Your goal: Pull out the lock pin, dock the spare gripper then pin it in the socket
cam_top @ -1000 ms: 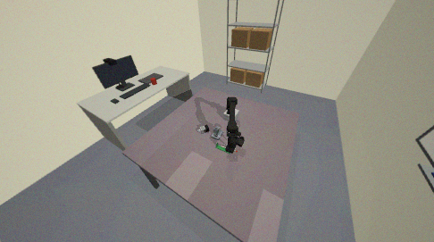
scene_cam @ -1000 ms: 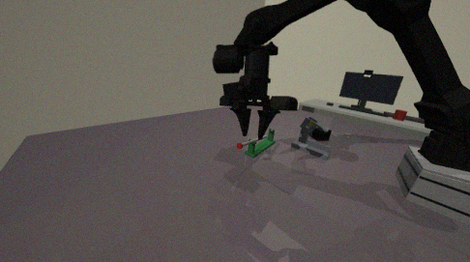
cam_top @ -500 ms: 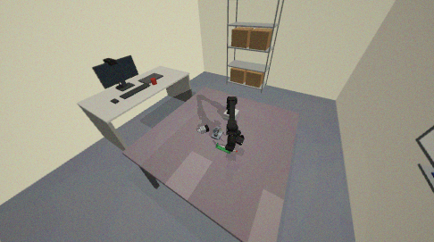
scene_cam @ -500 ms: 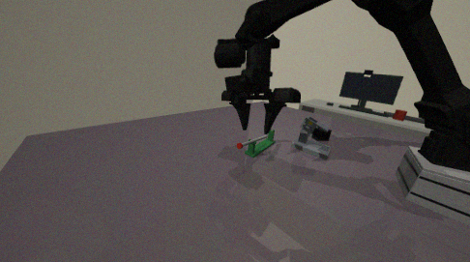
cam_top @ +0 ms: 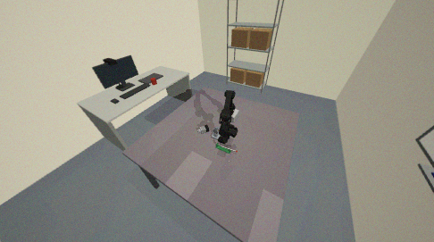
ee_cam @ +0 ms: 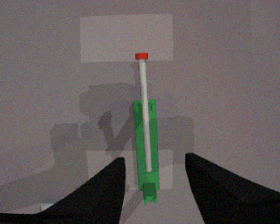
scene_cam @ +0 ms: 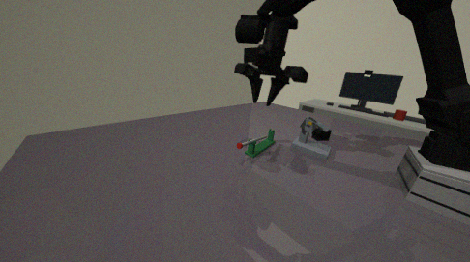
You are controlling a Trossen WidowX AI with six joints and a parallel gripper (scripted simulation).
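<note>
Gripper: hanging above the green holder, its fingers standing partly open, about midway, and holding nothing; the gripper [cam_top: 221,140] [scene_cam: 261,103] [ee_cam: 155,161] is pointing down
Lock pin: lying lengthwise along the green holder [cam_top: 222,148] [scene_cam: 261,148] [ee_cam: 154,135], out of the socket; the pin [cam_top: 230,150] [scene_cam: 259,139] [ee_cam: 145,120] is showing below the fingertips, apart from them
Red head: sticking out past one end of the holder; the head [cam_top: 237,151] [scene_cam: 239,145] [ee_cam: 141,56] is capping the white shaft
Socket mount: standing near the holder, the mount [cam_top: 215,135] [scene_cam: 311,149] resting on the table [cam_top: 237,180] [scene_cam: 145,186]
Spare gripper: lying beside the mount, undocked; the spare [cam_top: 203,129] is showing its dark end toward the mount
Desk: standing beyond the table, the desk [cam_top: 99,107] [scene_cam: 338,111] carrying a monitor [cam_top: 117,71] [scene_cam: 371,88] and a red mug [cam_top: 154,81] [scene_cam: 399,114]
Shelf rack: standing against the back wall, its frame [cam_top: 228,15] holding brown boxes [cam_top: 260,39]
</note>
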